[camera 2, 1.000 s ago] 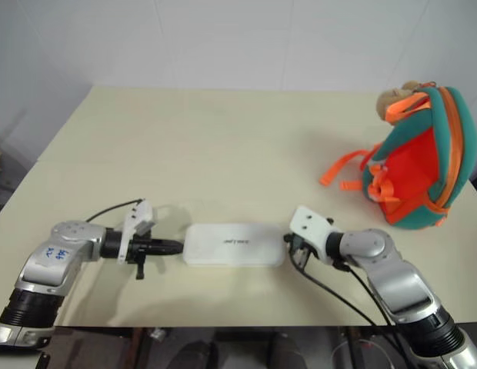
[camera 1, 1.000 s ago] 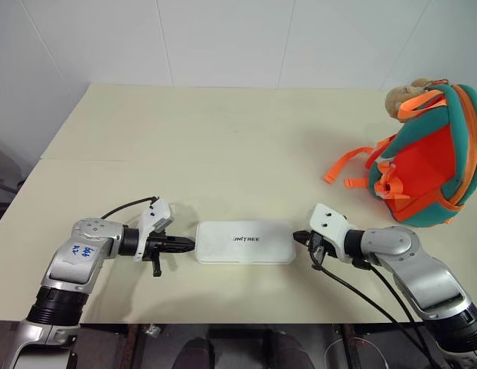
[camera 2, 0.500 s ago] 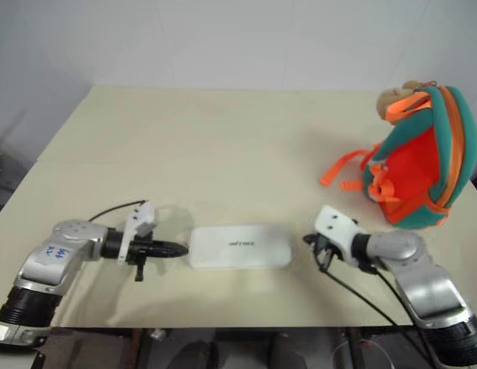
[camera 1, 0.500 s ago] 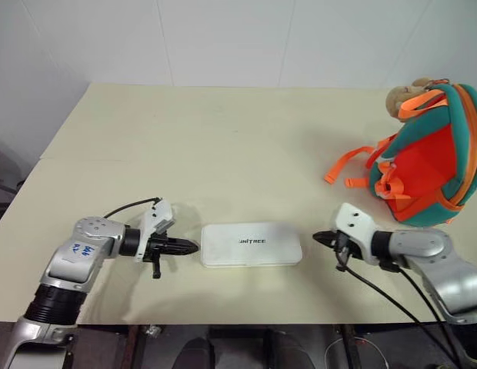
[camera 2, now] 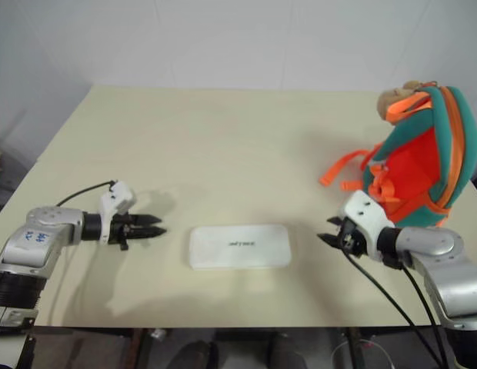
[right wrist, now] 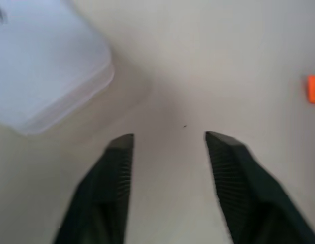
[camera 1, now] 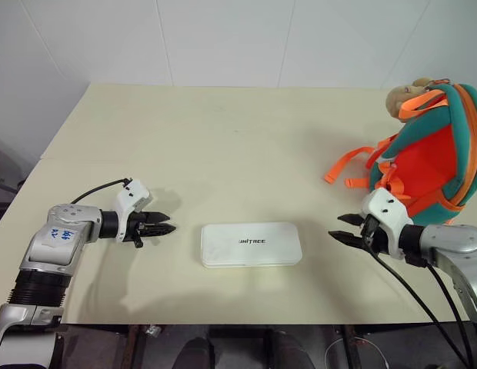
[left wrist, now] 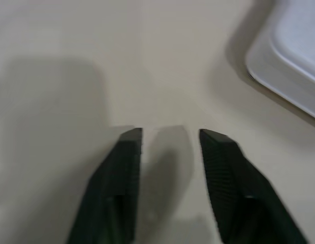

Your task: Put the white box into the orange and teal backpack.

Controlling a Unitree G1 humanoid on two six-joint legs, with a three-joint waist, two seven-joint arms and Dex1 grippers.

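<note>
The white box, flat with dark lettering on its lid, lies on the cream table near the front edge, between my two arms. My left gripper hovers a short way off the box's left end, open and empty, fingers pointing at it. Off the box's right end my right gripper is open too, holding nothing. One corner of the box appears in the left wrist view, and another corner of the box in the right wrist view. The orange and teal backpack stands at the table's right edge, a tan plush charm on top.
Orange straps trail from the backpack onto the table toward the middle. A white tiled wall runs behind the table. Black cables hang from both wrists near the table's front edge.
Both grippers were shut against the box's ends; they have pulled outward from it and opened. The box slid slightly to the right and lies free.
</note>
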